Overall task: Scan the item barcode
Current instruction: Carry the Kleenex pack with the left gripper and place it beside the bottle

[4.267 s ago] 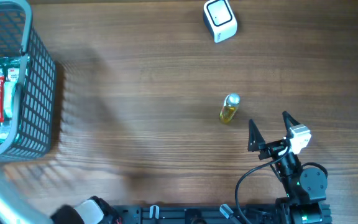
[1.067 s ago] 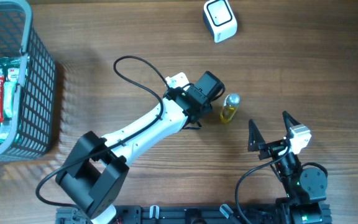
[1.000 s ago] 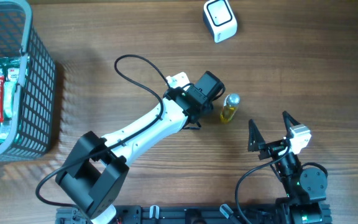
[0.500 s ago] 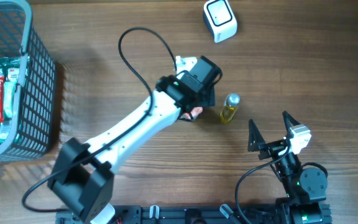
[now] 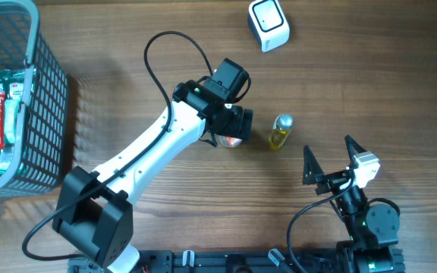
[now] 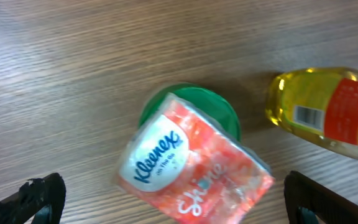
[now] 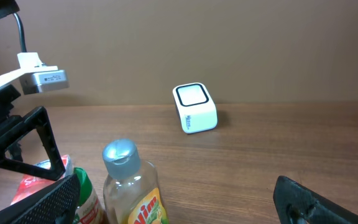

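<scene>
A red-and-white Kleenex tissue pack (image 6: pixel 191 165) lies on a green-topped can on the wooden table. In the overhead view the pack (image 5: pixel 232 141) peeks out under my left gripper (image 5: pixel 235 126), which hangs above it. In the left wrist view the left gripper (image 6: pixel 179 200) is open, its fingers wide of the pack and not touching it. A yellow bottle (image 5: pixel 280 132) stands just right of the pack, the barcode (image 6: pixel 306 115) on its side. The white scanner (image 5: pixel 268 24) sits at the far edge. My right gripper (image 5: pixel 328 145) is open and holds nothing.
A grey wire basket (image 5: pixel 48 98) with several packaged goods stands at the far left. From the right wrist view the bottle (image 7: pixel 132 186) is close in front, the scanner (image 7: pixel 195 107) farther back, and the left arm (image 7: pixel 23 143) at the left.
The left gripper opened wider and came down and to the right, over the tissue pack beside the bottle. The right arm has not moved.
</scene>
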`<action>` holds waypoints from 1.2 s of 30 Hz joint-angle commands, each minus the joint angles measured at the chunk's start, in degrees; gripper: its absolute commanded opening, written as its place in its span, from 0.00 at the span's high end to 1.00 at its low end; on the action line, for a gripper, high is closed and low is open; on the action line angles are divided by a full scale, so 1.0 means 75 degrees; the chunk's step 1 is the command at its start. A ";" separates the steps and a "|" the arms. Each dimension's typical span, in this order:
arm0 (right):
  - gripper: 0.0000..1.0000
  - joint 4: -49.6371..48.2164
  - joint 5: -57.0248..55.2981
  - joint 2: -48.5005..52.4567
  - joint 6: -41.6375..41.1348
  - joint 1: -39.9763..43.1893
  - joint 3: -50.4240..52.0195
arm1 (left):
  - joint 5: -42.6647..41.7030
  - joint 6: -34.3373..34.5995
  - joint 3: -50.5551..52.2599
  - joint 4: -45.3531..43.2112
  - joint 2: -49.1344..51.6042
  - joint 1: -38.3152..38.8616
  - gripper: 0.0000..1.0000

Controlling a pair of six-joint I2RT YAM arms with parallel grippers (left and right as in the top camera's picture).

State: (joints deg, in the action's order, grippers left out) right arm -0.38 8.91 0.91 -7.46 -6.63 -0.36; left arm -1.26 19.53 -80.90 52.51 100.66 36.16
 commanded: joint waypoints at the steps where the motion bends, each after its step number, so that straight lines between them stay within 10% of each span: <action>1: 0.00 -0.0026 -0.0044 -0.0015 -0.0015 0.0032 0.0009 | -0.0373 -0.0172 -0.0055 0.0026 0.0096 0.0006 0.00; 15: 0.00 -0.0026 -0.0044 -0.0015 -0.0017 0.0032 0.0009 | -0.0376 -0.0149 -0.0227 -0.0012 -0.0458 -0.0009 0.00; 24: 0.00 -0.0026 -0.0044 -0.0015 -0.0015 0.0032 0.0009 | -0.0376 -0.0117 -0.0242 0.0769 -0.0953 -0.0009 0.47; 28: 0.00 -0.0026 -0.0044 -0.0015 -0.0017 0.0032 0.0009 | -0.0376 -0.0119 -0.0163 0.1189 -0.0947 0.0000 0.93; 36: 0.00 -0.0026 -0.0044 -0.0015 -0.0017 0.0032 0.0009 | -0.0370 0.0128 0.0070 0.1539 -0.0921 -0.0003 0.96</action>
State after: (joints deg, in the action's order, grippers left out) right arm -0.38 8.91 0.91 -7.49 -6.63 -0.34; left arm -3.38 18.94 -81.89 63.92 93.58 36.16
